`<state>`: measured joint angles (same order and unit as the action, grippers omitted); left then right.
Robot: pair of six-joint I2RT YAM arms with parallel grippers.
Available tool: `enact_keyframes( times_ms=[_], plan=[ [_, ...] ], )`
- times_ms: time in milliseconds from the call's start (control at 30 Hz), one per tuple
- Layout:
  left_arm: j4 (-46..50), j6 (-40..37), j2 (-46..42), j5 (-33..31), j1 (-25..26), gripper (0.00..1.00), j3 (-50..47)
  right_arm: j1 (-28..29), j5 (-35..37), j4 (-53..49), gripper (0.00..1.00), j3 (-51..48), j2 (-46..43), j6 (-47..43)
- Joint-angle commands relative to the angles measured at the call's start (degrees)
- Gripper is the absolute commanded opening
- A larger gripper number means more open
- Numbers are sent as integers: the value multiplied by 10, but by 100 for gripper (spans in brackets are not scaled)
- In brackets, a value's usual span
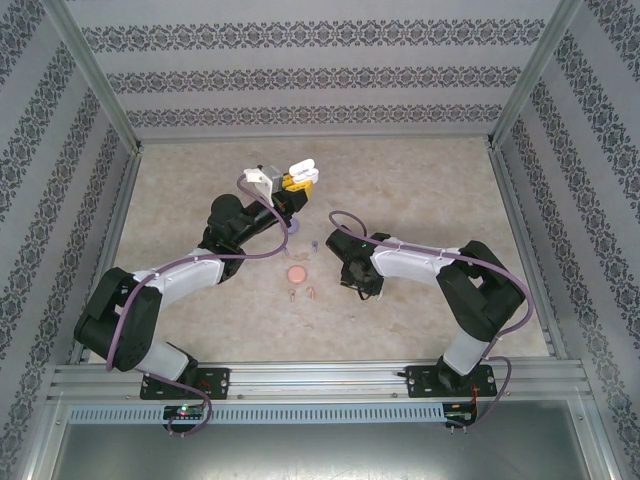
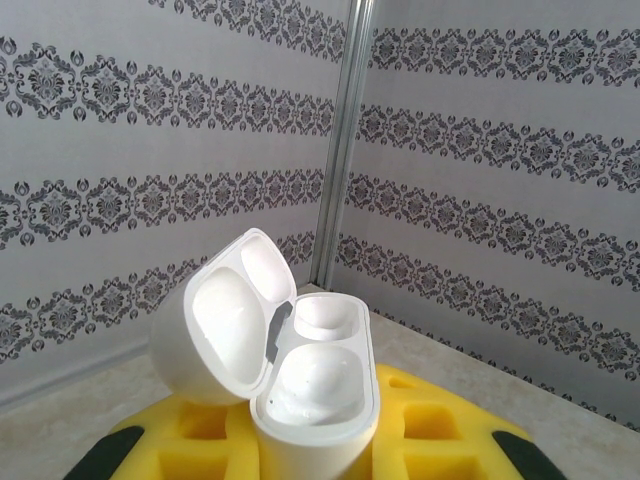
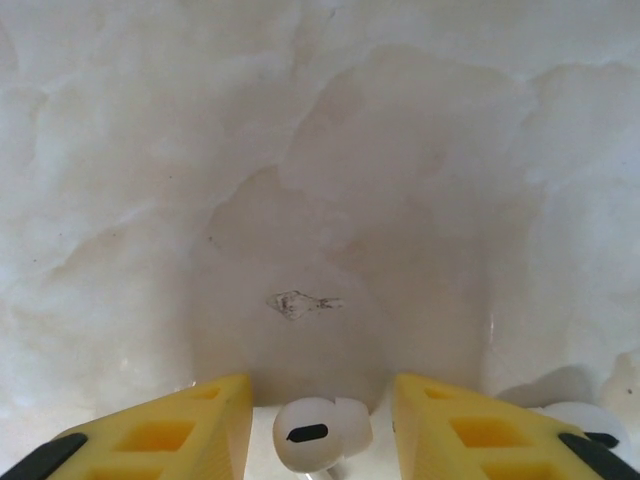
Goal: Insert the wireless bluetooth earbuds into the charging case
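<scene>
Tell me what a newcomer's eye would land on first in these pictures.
The open white charging case stands out first, lid flipped back, clamped in the left gripper toward the table's far middle. Next, a white earbud lies on the marbled table between the right gripper's open yellow fingers.

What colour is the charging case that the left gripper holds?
The charging case is white; left wrist view.
</scene>
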<state>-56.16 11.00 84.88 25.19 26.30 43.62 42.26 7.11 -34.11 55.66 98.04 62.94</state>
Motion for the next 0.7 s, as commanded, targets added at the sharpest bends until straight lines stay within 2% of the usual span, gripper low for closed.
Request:
enact_keyframes(
  times_ms=[0,667],
  plan=[
    [-36,1,-11,4,10,0,-4,6,11,-3,41,8,9,9],
    [-34,-1,2,3,16,0,3,12,11,18,26,-1,-14,15]
  ],
)
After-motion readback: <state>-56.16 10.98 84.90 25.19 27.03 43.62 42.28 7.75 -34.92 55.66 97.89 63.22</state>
